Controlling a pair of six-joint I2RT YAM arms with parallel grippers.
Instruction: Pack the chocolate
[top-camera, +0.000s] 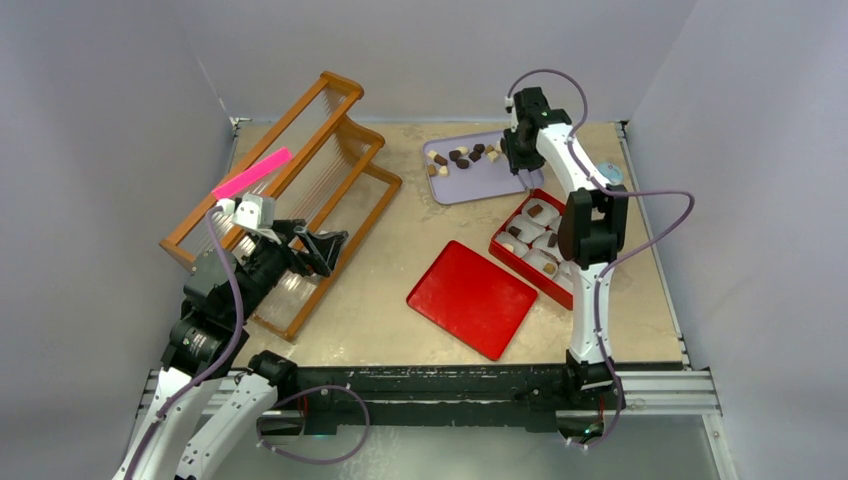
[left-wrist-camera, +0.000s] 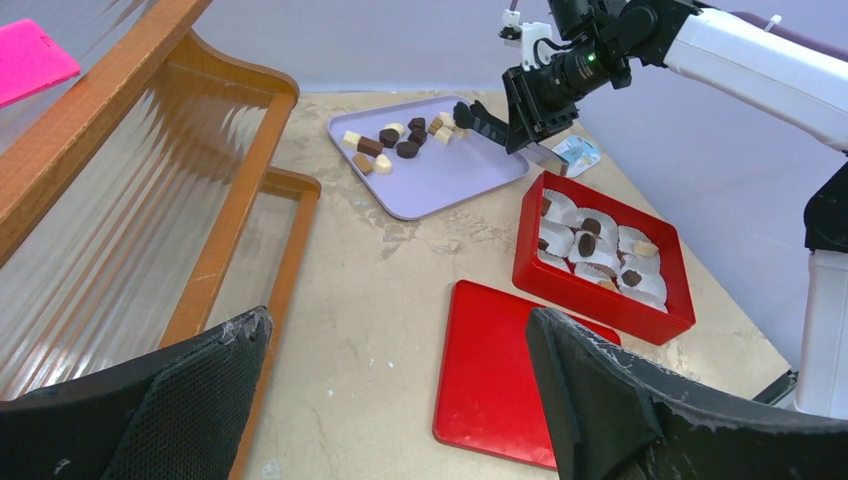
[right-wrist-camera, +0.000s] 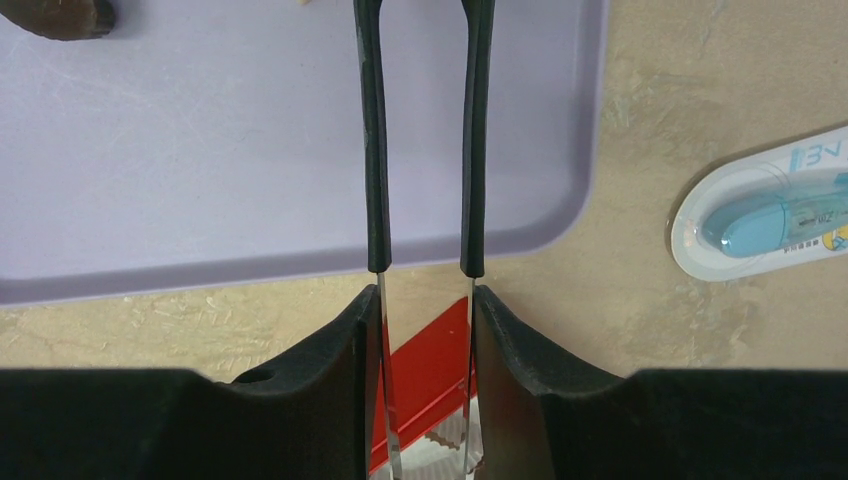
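Observation:
Several chocolate pieces (top-camera: 462, 155), dark, brown and cream, lie on the lilac tray (top-camera: 470, 185); they also show in the left wrist view (left-wrist-camera: 400, 140). More pieces (left-wrist-camera: 590, 226) sit in white cups in the red box (left-wrist-camera: 600, 300). My right gripper (right-wrist-camera: 425, 300) is shut on black-tipped tweezers (right-wrist-camera: 372, 150). The tweezers' arms stand apart and reach over the tray's right end (right-wrist-camera: 200, 150) with nothing between them. One dark piece (right-wrist-camera: 60, 15) shows at the far left. My left gripper (left-wrist-camera: 400, 325) is open and empty by the wooden rack.
The flat red lid (top-camera: 472, 297) lies left of the red box (top-camera: 505, 247). A wooden rack (top-camera: 300, 170) with a pink strip (top-camera: 252, 172) on it fills the left side. A white and blue tape dispenser (right-wrist-camera: 770, 215) lies right of the tray.

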